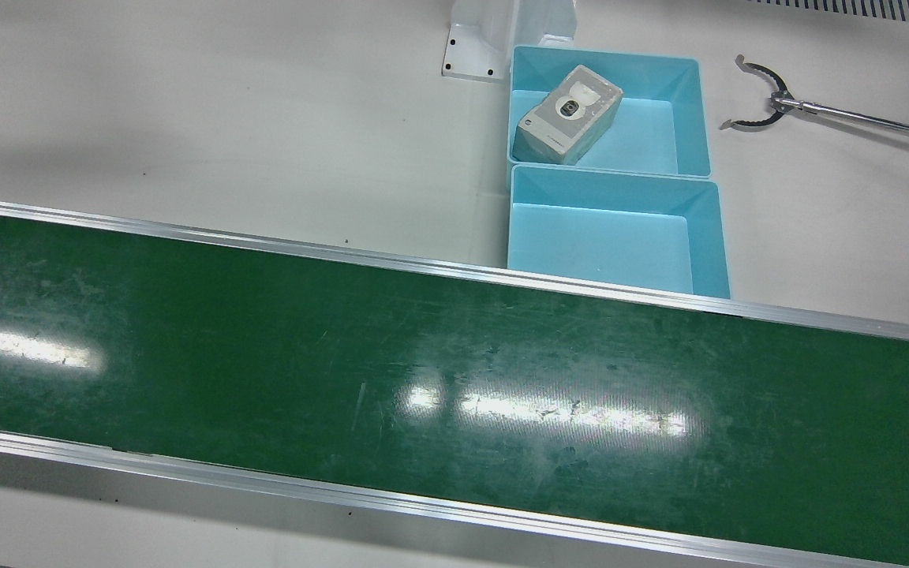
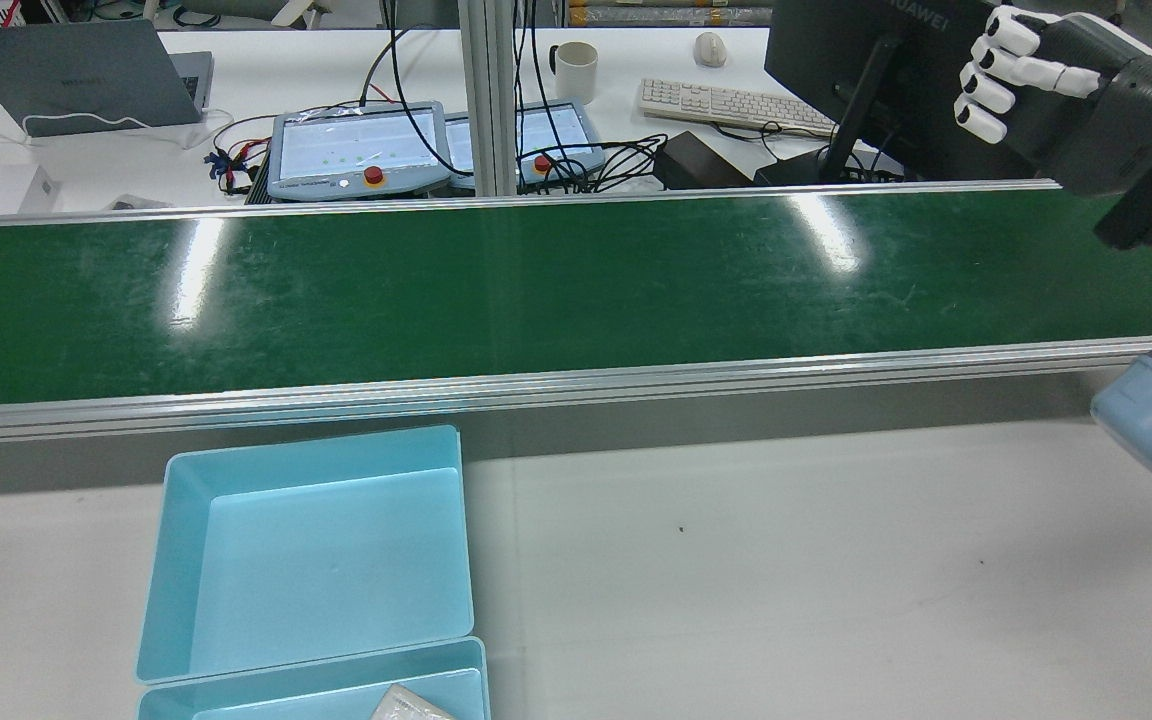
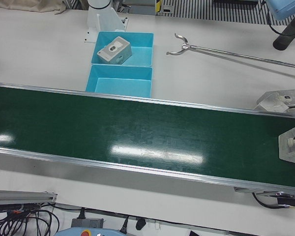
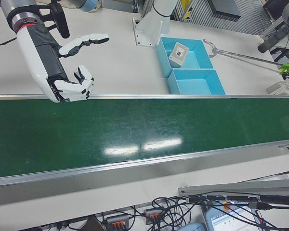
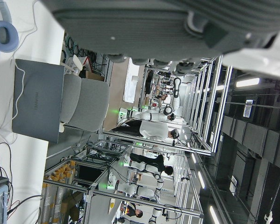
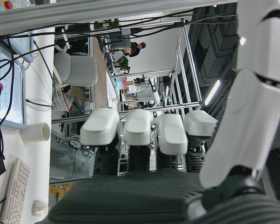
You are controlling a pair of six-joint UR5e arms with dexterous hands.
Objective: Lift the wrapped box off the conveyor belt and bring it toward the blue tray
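wrapped box [image 1: 570, 115] tilted, diagonal in blue tray [image 1: 686, 118]

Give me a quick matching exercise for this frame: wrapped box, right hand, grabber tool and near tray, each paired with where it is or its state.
Things:
1. wrapped box
2. right hand
3. grabber tool
4. near tray

Places or states:
A. lying on the white table beside the trays
B. empty, right against the belt's rail
C. inside the far tray
D. open, raised at the belt's edge, holding nothing

Pairs: 1-C, 2-D, 3-A, 4-B
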